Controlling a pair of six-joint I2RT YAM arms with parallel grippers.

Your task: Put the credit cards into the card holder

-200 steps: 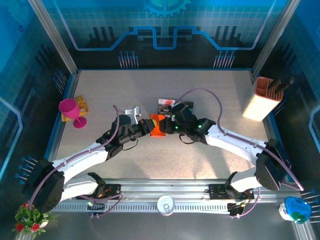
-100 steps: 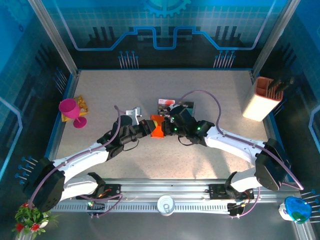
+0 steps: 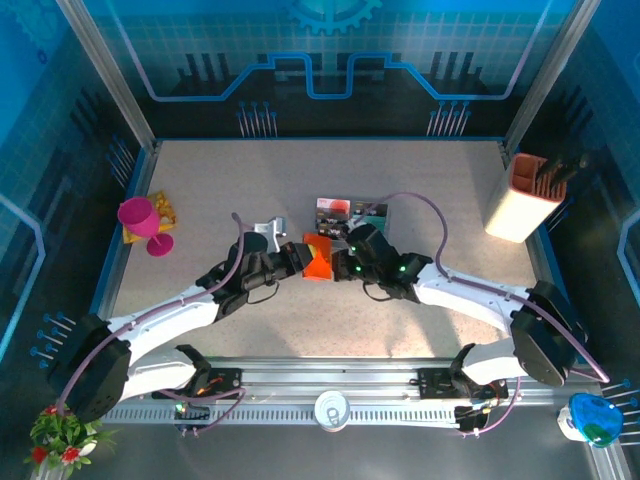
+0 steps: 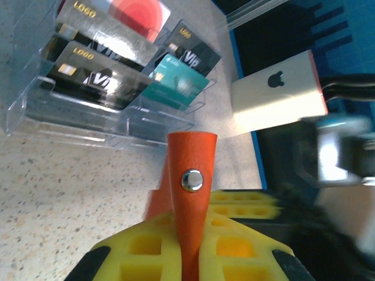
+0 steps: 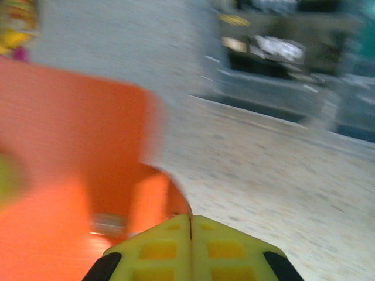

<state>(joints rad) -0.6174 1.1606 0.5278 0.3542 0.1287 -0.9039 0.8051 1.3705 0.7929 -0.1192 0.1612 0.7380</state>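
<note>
Jaws of the left gripper (image 4: 190, 240) are clenched on the orange wallet (image 4: 188, 155). Its tab rises upright between the yellow pads (image 4: 146, 249), with a silver snap (image 4: 192, 180) facing the wrist camera. Jaws of the right gripper (image 5: 190, 234) are pressed fully together, pad against pad. In that blurred wrist view the wallet's orange face lies right at their tips, to the left. It seems to touch them, but whether they nip its edge cannot be told.

From above, the two grippers meet tip to tip near the middle of the speckled table (image 3: 220, 180), with the wallet between them.

Just beyond the wallet, on the side away from the arms, stands a clear tray (image 4: 35, 111) with stepped slots. The cards (image 4: 94, 73) stand in it. A black one is at front left, with a pale one bearing a red blob behind it. A teal one is at front right, with another black one behind.

Near the table's right edge stands a white block (image 3: 520, 205) with an orange rim and dark handles sticking out of the top. Near the left edge a pink goblet (image 3: 142, 222) stands beside a yellow object (image 3: 165, 208). The small silver piece at the left gripper is its mounted camera and bracket. A can (image 3: 331, 408) sits on the rail between the arm bases.
</note>
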